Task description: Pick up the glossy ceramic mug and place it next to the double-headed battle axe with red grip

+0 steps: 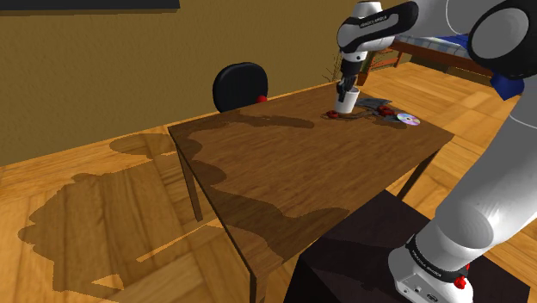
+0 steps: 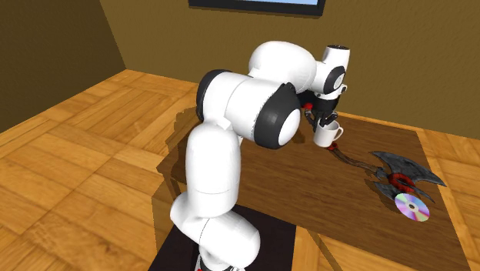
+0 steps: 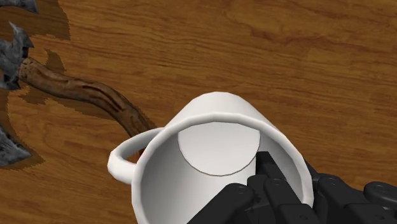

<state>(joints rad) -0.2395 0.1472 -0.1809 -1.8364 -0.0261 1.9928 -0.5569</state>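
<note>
The arm point(image 2: 231, 100) is showing glossy white, rounded shells, with dark bands point(image 1: 433, 256) ringing its joints and carrying faint white lettering. Small red marks point(image 1: 464, 281) are sitting by the base joint. The tool point(image 3: 287, 184) is looking wholly black and blocky.

White Franka arm point(image 2: 231, 100) stretches fwd, elbow bent, wrist angled down. Black gripper point(image 1: 345, 89) clamps the wall of a white mug point(image 3: 216, 146), w/ 1 finger inside the rim, 1 outside.
</note>
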